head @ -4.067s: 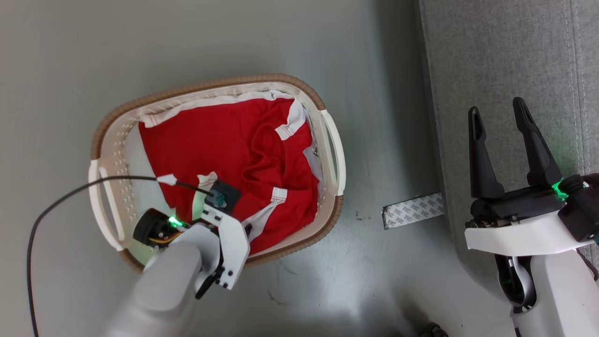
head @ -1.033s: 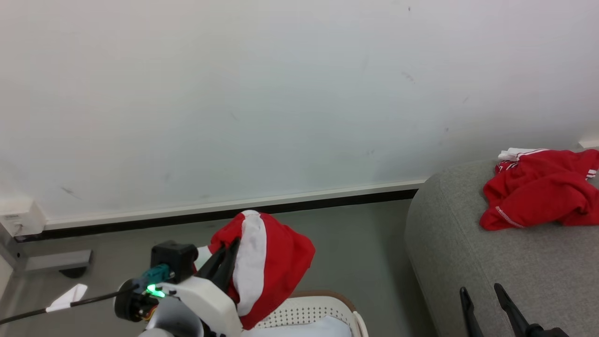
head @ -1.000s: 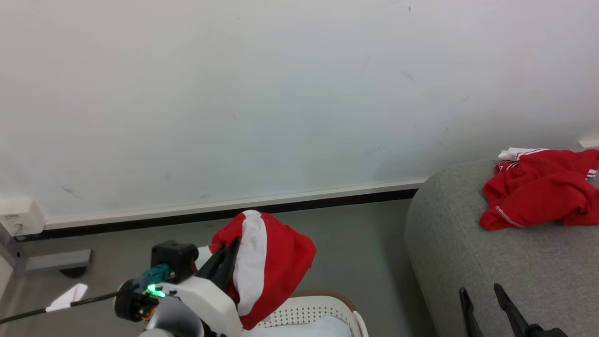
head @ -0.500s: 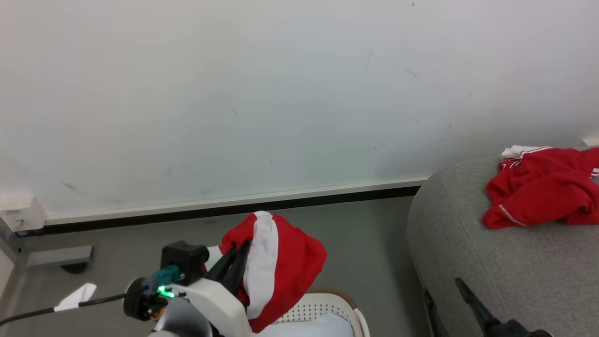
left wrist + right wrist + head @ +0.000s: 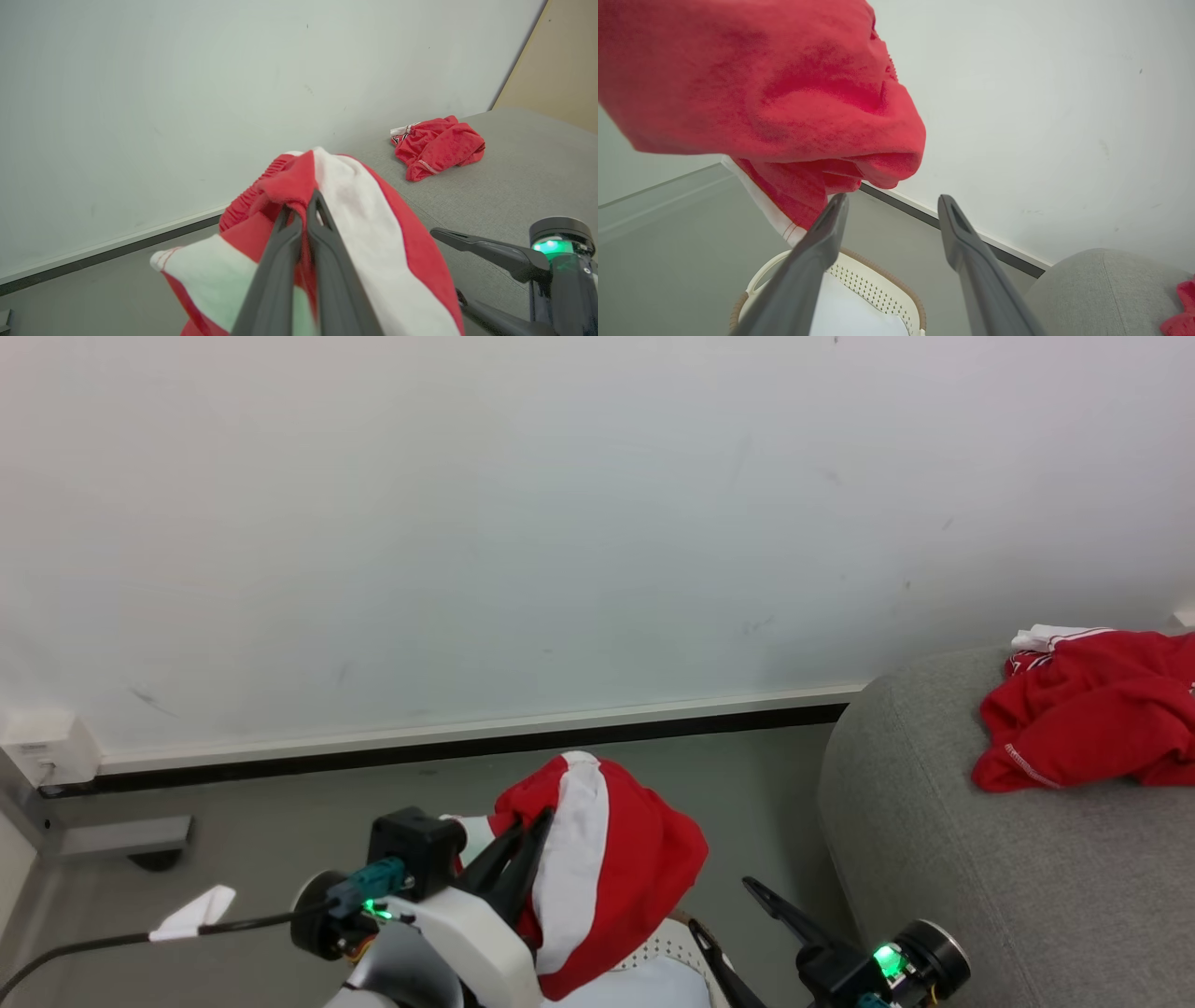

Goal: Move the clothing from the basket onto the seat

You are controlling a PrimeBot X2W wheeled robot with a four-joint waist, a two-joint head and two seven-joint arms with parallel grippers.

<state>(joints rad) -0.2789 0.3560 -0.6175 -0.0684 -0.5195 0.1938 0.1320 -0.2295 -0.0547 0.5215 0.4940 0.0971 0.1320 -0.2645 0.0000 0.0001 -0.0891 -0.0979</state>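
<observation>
My left gripper [image 5: 534, 829] is shut on a red garment with a broad white stripe [image 5: 621, 873], one piece of the clothing, held up in the air above the basket [image 5: 665, 941]. In the left wrist view the shut fingers [image 5: 299, 219] pinch a fold of that garment [image 5: 359, 205]. My right gripper [image 5: 722, 907] stands open just right of the hanging cloth, fingers pointing up and left. Its wrist view shows the open gripper [image 5: 893, 201] under the red cloth [image 5: 761, 93], with the basket rim [image 5: 896, 289] below. Another red garment [image 5: 1092, 714] lies on the grey seat [image 5: 962, 859].
A white wall with a dark skirting board [image 5: 467, 747] runs behind. A pale liner [image 5: 644, 987] lies in the basket. A white box [image 5: 42, 751] sits at the wall's foot on the left. A black cable with a white tag [image 5: 196, 912] trails from my left wrist over grey floor.
My right gripper has swung left from the seat's front edge to beside the hanging garment. My left gripper has carried the garment somewhat right and up.
</observation>
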